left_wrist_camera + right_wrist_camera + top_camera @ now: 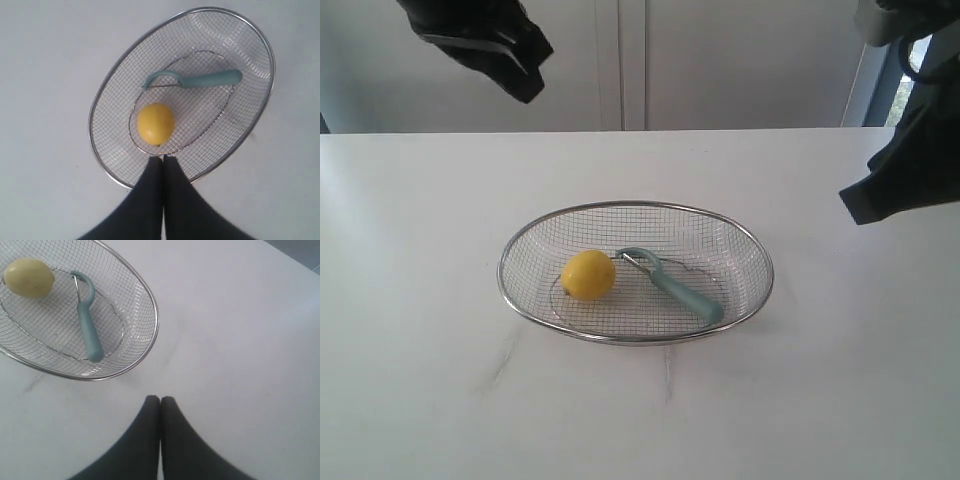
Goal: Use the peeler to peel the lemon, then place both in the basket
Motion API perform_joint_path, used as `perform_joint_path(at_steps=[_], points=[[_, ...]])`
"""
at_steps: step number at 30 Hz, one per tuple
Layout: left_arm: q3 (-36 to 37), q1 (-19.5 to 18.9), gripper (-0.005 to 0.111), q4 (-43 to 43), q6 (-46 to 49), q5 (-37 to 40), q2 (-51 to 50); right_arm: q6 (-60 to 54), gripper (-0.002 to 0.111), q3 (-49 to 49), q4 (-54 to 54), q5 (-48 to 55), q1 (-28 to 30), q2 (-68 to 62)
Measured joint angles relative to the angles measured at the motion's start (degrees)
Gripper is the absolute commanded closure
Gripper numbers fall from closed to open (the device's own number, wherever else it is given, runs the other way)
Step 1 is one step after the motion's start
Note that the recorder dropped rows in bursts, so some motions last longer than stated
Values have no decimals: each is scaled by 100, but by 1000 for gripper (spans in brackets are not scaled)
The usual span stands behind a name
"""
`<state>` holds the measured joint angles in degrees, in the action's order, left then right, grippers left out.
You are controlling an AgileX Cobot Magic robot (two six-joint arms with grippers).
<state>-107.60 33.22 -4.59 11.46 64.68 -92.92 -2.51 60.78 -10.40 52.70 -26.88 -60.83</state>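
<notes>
1. White tabletop (pixel 420 200) carries all items; a pale panelled wall (pixel 740 60) stands behind its far edge.
2. Left gripper (pixel 162 159): the two dark fingers are pressed together with nothing between them. In the exterior view it hangs high above the table's left rear area, well apart from every item. In the left wrist view its tips line up with the wire ring of the basket's floor just beside the lemon.
3. Faint grey scuff marks (pixel 505 360) show on the tabletop in front of the basket, towards the left.
4. Lemon (pixel 588 275): lies on the mesh floor in the left half of the basket, yellow skin whole.
5. Peeler (pixel 680 288): lies flat in the basket to the right of the lemon. Its hooked head points at the lemon, near but not touching; the teal handle runs towards the right front wall.
6. Basket (pixel 635 341): sits mid-table. Its raised mesh wall and rim enclose both items on every side.
7. Right gripper (pixel 160 400): fingers closed together, empty, over bare tabletop to the right of the basket.
</notes>
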Motion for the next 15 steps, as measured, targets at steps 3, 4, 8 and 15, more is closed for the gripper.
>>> perform_joint_path(at_steps=[3, 4, 8, 15], points=[[158, 0, 107, -1, 13, 19, 487, 0, 108, 0, -9, -13, 0, 0], [260, 0, 107, -1, 13, 19, 624, 0, 108, 0, -9, -13, 0, 0], [1207, 0, 107, -426, 26, 19, 1410, 0, 108, 0, -9, -13, 0, 0], [1655, 0, 107, -615, 35, 19, 1686, 0, 108, 0, -13, -23, 0, 0]])
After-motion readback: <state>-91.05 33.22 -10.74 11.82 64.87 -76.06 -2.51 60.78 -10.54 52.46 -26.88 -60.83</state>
